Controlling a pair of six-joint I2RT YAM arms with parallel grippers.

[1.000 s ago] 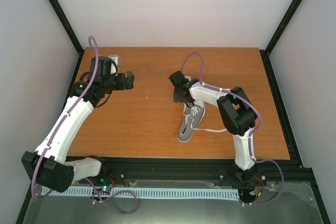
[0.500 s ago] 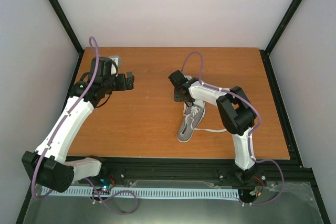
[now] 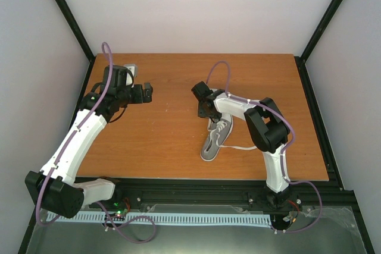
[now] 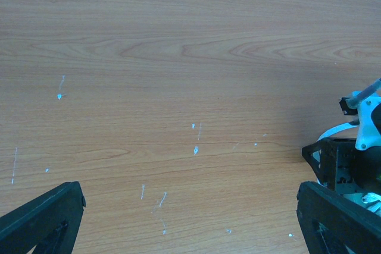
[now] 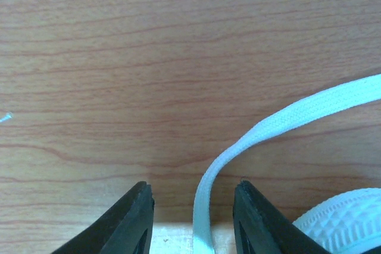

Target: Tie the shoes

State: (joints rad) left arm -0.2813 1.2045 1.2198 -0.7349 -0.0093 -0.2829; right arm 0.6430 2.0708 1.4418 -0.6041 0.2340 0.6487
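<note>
Shoe (image 3: 214,142) lies on counter (image 3: 161,141) right of centre, under right arm (image 3: 238,106). Right jaws released, straddling white lace (image 5: 286,117) beside toe cap (image 5: 345,221), not pinching it. Left jaws spread wide over counter, well apart from shoe.

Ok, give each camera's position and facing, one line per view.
Top external: above and behind the left arm and right arm, looking down on table and sneaker.
Left wrist: looking along bare wood; left tool fingers wide, right arm at the edge.
Right wrist: low over the wood; right tool straddles the lace.
Shared: top and right wrist show the sneaker.
</note>
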